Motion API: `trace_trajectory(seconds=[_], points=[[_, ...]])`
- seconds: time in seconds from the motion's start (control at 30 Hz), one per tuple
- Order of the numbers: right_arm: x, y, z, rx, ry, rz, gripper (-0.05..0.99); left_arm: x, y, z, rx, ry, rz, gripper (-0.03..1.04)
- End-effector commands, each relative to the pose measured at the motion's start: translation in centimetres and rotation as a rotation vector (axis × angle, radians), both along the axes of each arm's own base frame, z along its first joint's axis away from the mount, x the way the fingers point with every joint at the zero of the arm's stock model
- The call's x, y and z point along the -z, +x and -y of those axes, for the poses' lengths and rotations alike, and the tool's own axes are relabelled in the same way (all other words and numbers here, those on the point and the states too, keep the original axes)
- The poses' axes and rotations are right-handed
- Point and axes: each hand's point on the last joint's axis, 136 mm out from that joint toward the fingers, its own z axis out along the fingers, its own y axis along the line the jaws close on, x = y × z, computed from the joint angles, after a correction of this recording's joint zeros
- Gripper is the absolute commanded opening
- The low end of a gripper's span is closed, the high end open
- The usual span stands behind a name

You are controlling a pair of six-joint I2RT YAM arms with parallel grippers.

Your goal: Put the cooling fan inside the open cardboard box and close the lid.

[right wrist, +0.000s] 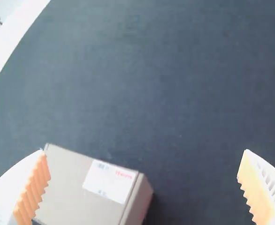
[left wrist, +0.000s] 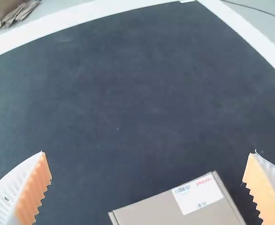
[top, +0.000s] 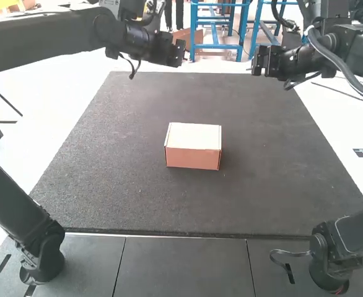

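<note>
1. Our left arm (top: 45, 40) and right arm (top: 355, 40) are black, built of tubular links and round joints.
2. Black cables (top: 355, 80) loop beside our right arm.
3. Our left gripper (left wrist: 148, 154) and right gripper (right wrist: 143, 153) carry white ribbed fingers (left wrist: 6, 197) with serrated orange pads (right wrist: 252, 187).

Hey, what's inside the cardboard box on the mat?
The cardboard box is closed, so its contents are hidden. A white label sits on its lid.

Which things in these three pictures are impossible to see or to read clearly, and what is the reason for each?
- Inside of the small brown cardboard box: high view, the box is closed, so its own walls hide it.
- Print on the white label on the box: left wrist view, too small and blurred.
- Rest of the box: both wrist views, cut off by the picture's edge.
</note>
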Motion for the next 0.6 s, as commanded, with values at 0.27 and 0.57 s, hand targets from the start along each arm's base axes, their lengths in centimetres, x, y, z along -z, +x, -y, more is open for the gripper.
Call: trace_trajectory(seconds=[0.27,0.57], points=[[-2.3,-3.9,0.7,-0.035,0.015,0.175,0.92,-4.2,-7.5,-2.8,0.112,0.033,0.385,0.97],[-1.1,-7.1,4.6,0.176,0.108,0.279,0.92,-2.9,-12.4,-9.4,-0.093,-0.052,0.589,0.97]])
